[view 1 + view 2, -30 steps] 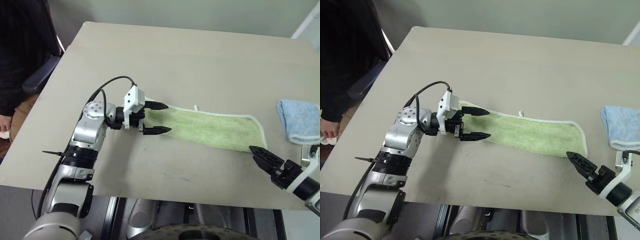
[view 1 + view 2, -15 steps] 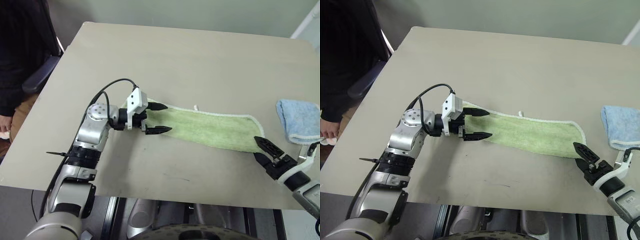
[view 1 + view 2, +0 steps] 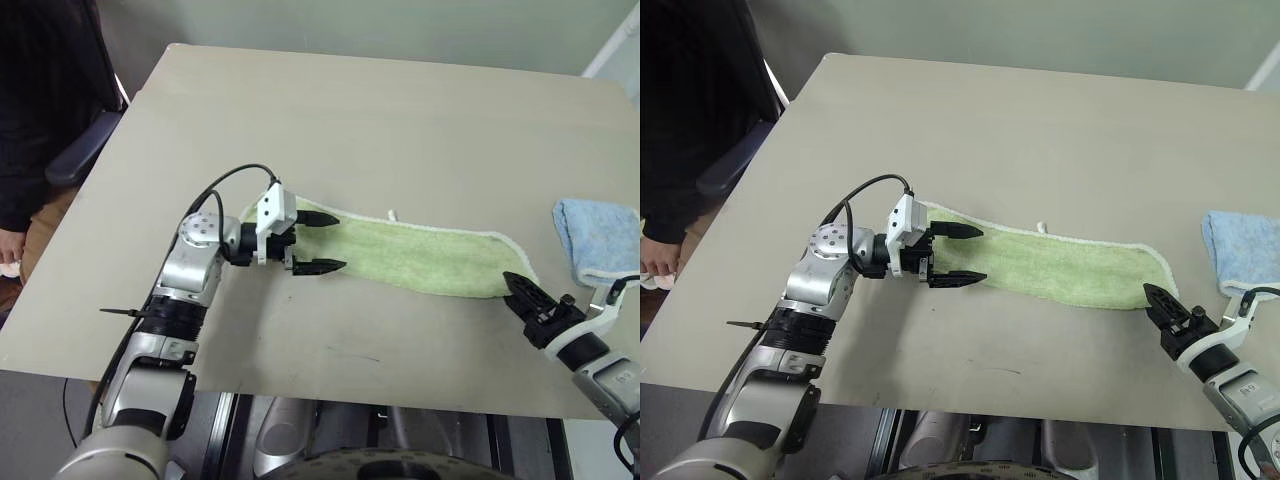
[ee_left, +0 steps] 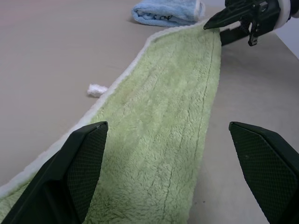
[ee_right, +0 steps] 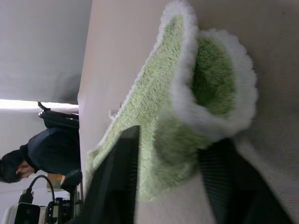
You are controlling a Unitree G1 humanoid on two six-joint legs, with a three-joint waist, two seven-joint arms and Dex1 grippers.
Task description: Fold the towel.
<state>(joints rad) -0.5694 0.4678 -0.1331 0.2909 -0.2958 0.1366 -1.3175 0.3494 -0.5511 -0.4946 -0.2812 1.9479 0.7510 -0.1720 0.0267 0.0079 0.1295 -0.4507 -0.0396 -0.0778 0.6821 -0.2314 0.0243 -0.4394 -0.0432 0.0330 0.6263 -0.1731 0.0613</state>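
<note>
Right tool (image 3: 519,290) pinching towel (image 5: 187,107) corner

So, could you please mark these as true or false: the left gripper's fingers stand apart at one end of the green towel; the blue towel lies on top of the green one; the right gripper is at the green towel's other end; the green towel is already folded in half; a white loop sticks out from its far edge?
1. The left gripper has its fingers apart at one end of the green towel. True.
2. The blue towel lies on top of the green one. False: it lies apart, beside the green towel's right end on the table.
3. The right gripper is at the green towel's other end. True; its fingers flank a raised bit of cloth there.
4. The green towel is folded in half. False: it lies stretched out as a long strip.
5. A white loop sticks out from its far edge. True.
</note>
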